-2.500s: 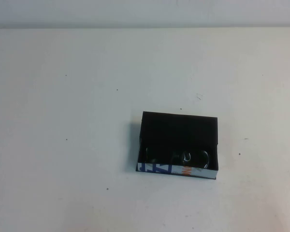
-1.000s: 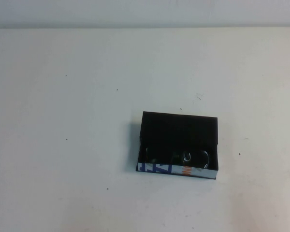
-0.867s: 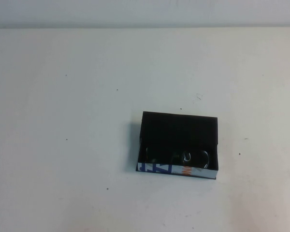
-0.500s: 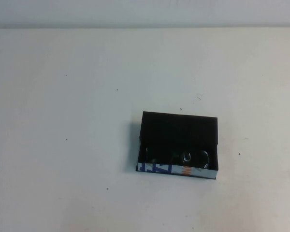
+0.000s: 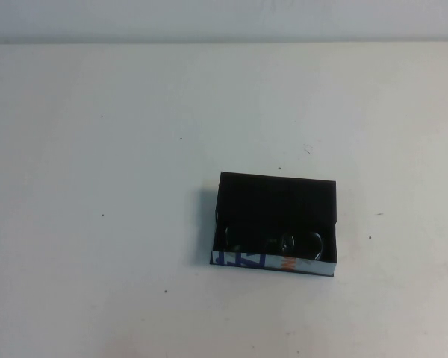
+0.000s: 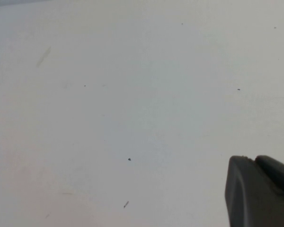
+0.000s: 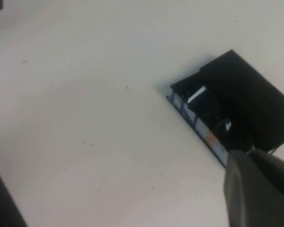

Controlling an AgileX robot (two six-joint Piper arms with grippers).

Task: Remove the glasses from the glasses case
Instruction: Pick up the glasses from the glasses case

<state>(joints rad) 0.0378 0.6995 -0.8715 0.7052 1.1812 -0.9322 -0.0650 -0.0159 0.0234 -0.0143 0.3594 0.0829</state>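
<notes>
Under both grippers stretches one pale, speckled table (image 5: 97, 186) meeting a light wall (image 5: 209, 19). Ahead of the right gripper (image 7: 258, 189) sits one open black case (image 5: 275, 192) holding one pair of glasses (image 5: 280, 242), apart from it. Over bare tabletop hangs the left gripper (image 6: 258, 191); whether either gripper is spread I cannot tell.

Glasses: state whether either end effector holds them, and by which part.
Nothing is held. The glasses lie in the glasses case. The right end effector hangs beside the case; the left end effector hangs over bare table.
</notes>
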